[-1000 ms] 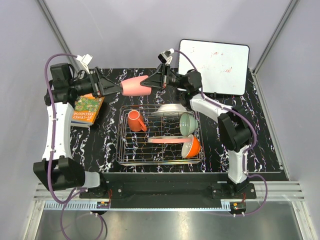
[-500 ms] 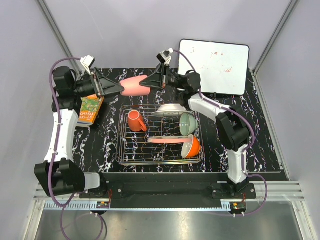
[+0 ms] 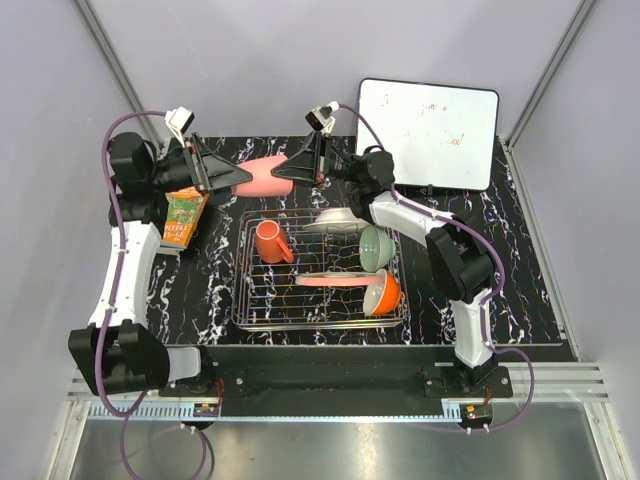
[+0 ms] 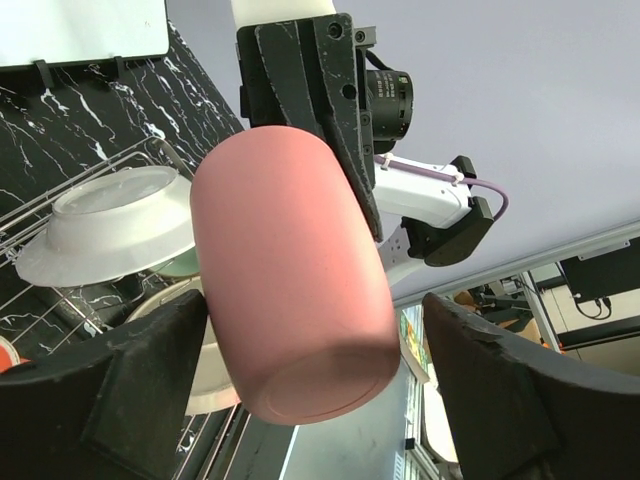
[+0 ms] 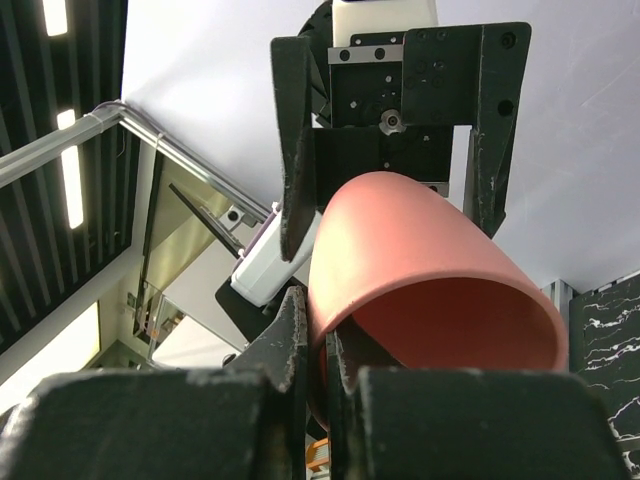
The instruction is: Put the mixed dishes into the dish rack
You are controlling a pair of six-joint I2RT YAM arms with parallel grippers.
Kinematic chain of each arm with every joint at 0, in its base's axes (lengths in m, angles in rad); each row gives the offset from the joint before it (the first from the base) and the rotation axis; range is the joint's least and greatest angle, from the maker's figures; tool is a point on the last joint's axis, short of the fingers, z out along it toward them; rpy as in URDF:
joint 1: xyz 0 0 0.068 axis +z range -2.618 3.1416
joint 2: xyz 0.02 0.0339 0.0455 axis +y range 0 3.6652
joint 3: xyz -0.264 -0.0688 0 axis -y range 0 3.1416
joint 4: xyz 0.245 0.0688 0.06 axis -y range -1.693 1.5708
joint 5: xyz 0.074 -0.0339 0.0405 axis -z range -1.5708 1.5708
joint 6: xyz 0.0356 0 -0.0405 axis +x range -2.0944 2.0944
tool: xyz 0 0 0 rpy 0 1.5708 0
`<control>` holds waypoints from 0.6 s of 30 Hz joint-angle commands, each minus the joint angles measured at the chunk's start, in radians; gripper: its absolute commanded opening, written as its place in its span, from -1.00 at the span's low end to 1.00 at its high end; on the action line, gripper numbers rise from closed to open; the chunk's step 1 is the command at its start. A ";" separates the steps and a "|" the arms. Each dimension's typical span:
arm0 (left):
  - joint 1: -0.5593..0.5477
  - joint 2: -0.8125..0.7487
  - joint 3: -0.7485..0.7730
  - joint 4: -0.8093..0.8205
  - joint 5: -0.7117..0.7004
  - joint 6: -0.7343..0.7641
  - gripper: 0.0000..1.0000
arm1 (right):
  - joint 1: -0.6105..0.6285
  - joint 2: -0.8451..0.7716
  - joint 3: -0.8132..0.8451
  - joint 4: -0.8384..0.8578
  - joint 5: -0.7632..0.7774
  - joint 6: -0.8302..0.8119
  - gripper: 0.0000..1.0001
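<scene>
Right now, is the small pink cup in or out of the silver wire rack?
Out. The small pink cup hangs sideways beyond the silver wire rack, rim pinched by the right fingers.

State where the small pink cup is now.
In the top view the small pink cup hangs in the air beyond the far rim of the dish rack, its rim pinched by the right fingers while the open left fingers flank its base.

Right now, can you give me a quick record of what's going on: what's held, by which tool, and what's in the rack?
Held item: small pink cup, in the air beyond the dish rack
Right tool: shut on cup's rim
Left tool: open, straddling cup's base
In rack: orange-red mug, white plate, pale green bowl, pink-and-cream plate, orange bowl
</scene>
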 commanded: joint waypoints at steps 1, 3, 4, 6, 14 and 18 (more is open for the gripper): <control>-0.038 -0.048 0.009 0.096 0.051 -0.049 0.57 | 0.025 0.032 0.033 -0.016 -0.013 -0.010 -1.00; -0.046 -0.046 -0.005 0.098 0.050 -0.046 0.42 | 0.026 0.036 0.042 -0.009 -0.009 -0.004 -1.00; -0.052 -0.046 -0.012 0.098 0.048 -0.040 0.38 | 0.026 0.036 0.048 -0.010 -0.009 -0.004 -1.00; -0.058 -0.046 -0.026 0.096 0.042 -0.031 0.28 | 0.031 0.038 0.054 -0.010 -0.010 -0.004 -1.00; -0.046 0.005 0.189 -0.429 0.022 0.399 -1.00 | 0.011 -0.029 -0.039 -0.096 -0.047 -0.087 -0.25; 0.030 0.022 0.228 -0.606 0.071 0.536 -1.00 | -0.047 -0.094 -0.162 -0.087 -0.050 -0.105 0.32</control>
